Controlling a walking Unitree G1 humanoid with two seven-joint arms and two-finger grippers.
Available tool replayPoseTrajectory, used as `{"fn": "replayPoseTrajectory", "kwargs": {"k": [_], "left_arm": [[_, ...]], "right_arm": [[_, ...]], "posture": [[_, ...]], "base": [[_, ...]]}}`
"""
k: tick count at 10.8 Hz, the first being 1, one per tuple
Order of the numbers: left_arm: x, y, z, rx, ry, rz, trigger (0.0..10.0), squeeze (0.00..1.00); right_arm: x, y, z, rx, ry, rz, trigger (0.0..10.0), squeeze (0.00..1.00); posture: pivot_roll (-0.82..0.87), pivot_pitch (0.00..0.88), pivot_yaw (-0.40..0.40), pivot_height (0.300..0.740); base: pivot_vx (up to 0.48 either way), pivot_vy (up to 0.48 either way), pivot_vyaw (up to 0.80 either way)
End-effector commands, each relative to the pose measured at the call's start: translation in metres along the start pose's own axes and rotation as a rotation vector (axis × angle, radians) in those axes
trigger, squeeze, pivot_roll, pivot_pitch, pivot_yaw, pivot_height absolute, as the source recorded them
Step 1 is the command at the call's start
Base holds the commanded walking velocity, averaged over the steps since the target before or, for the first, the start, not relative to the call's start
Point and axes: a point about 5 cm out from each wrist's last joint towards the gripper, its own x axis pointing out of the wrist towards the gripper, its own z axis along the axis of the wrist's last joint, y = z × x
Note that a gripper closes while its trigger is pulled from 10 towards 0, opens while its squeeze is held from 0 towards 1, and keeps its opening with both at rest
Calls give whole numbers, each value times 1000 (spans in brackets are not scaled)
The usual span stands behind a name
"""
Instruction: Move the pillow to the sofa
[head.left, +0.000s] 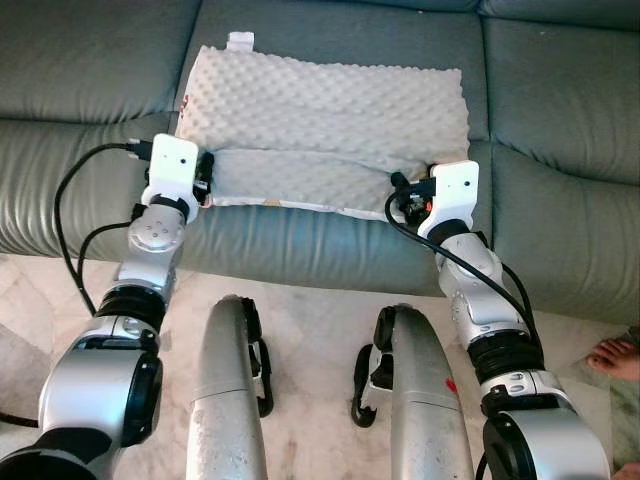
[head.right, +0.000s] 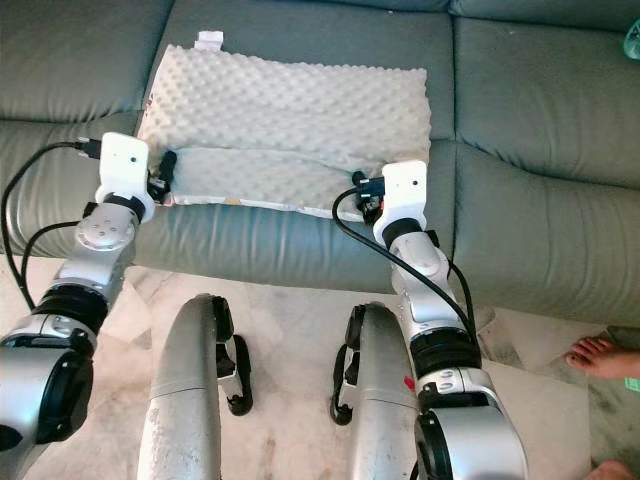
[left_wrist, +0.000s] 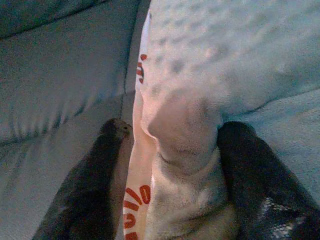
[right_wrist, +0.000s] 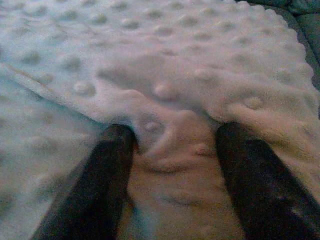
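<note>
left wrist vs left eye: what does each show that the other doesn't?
Left wrist alone: a close look at the left end effector, whose black fingers pinch a bunched edge of the pillow, plus red print on the fabric under the dotted cover.

Left eye alone: the whole pillow lying on the sofa, the right end effector at its other front corner, the robot's legs, the tiled floor and a person's foot.

Both: the dotted pillow, the grey-green sofa, the left end effector at the pillow's front left corner.
</note>
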Motion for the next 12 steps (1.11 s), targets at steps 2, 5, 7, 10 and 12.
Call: {"fn": "replayPoseTrajectory", "kwargs": {"k": [2, 5, 7, 10, 12], "left_arm": [[-12, 10, -12, -2, 0, 2, 10000, 1000], [-29, 30, -20, 2, -16, 25, 10000, 1000], [-50, 36, -18, -32, -76, 59, 10000, 1000], [-93, 8, -24, -112, -148, 57, 10000, 1000], [-107, -9, -36, -148, -108, 25, 10000, 1000]], "right_arm": [[-13, -2, -11, 17, 15, -13, 10000, 1000], [-24, -6, -3, 11, -33, -37, 10000, 1000], [-39, -5, -5, 6, -41, -47, 10000, 1000], [-70, -6, -21, -32, 0, -95, 10000, 1000], [-84, -4, -32, -48, 46, -97, 10000, 1000]], "posture": [[16, 388, -17, 603], [14, 363, -24, 603], [13, 343, -25, 603], [8, 242, -42, 603], [9, 158, -55, 603]], "base": [[0, 0, 0], [0, 0, 0], [0, 0, 0], [0, 0, 0], [0, 0, 0]]}}
